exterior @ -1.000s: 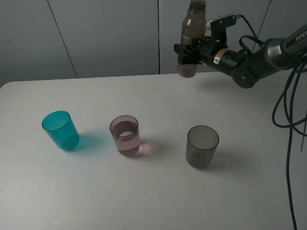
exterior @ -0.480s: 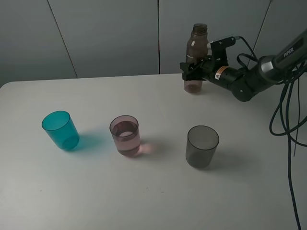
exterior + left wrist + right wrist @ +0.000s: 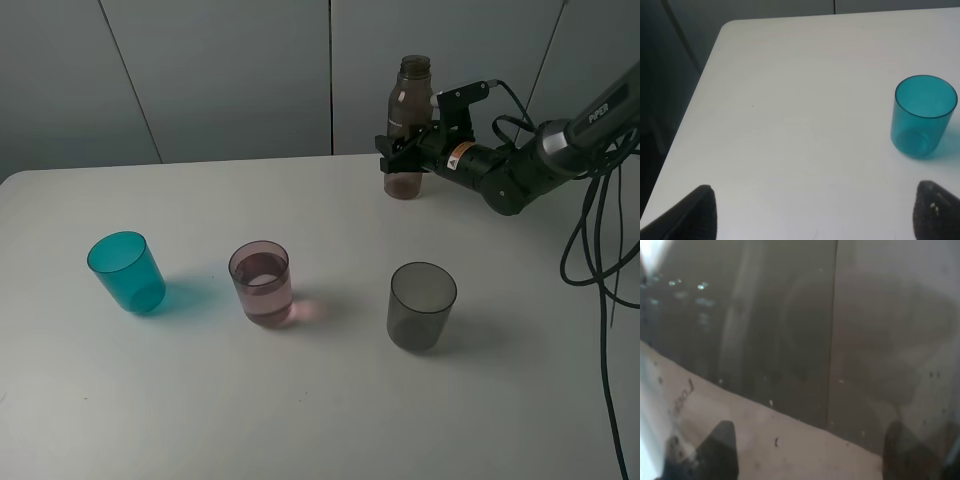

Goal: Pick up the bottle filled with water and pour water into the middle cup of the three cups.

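While my right gripper [image 3: 408,152] clasped the upright bottle [image 3: 408,125] at the table's [image 3: 300,420] far edge, the pink cup [image 3: 262,283] sat well leftward; left fingers [image 3: 700,212] open.

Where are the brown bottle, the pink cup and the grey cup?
bottle [image 3: 408,95], exterior high view, upper body below the neck.
pink cup [image 3: 262,290], exterior high view, side wall around the water level.
grey cup [image 3: 420,312], exterior high view, middle of the side wall.
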Controlling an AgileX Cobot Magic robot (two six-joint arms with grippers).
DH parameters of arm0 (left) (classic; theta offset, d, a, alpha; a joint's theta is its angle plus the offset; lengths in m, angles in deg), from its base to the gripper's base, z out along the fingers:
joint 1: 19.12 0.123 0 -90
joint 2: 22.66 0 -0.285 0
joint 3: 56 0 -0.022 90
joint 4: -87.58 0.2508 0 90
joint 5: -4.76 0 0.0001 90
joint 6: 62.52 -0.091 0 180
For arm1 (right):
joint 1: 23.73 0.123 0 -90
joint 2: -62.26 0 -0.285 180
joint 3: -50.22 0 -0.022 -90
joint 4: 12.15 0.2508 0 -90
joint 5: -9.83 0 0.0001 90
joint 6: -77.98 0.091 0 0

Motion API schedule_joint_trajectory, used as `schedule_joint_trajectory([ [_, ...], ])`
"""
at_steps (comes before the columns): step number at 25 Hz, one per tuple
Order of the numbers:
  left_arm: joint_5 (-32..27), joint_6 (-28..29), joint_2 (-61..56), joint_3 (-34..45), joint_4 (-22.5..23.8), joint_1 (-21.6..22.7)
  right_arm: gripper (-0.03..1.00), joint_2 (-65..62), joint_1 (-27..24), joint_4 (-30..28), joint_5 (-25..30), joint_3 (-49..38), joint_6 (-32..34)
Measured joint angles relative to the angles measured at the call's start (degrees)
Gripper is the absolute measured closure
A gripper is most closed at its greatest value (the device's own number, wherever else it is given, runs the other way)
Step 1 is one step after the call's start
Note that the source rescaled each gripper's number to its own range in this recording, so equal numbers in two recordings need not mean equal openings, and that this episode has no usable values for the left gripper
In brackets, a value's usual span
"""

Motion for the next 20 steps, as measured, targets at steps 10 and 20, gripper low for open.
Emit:
schedule_joint_trajectory([
  [10, 0.0, 0.0, 0.0, 0.0, 0.0, 0.0, 0.09, 0.0, 0.0, -0.4, 2.2, 0.0, 6.7],
  [20, 0.0, 0.0, 0.0, 0.0, 0.0, 0.0, -0.03, -3.7, 0.0, -1.5, 5.4, -4.7, 6.9],
])
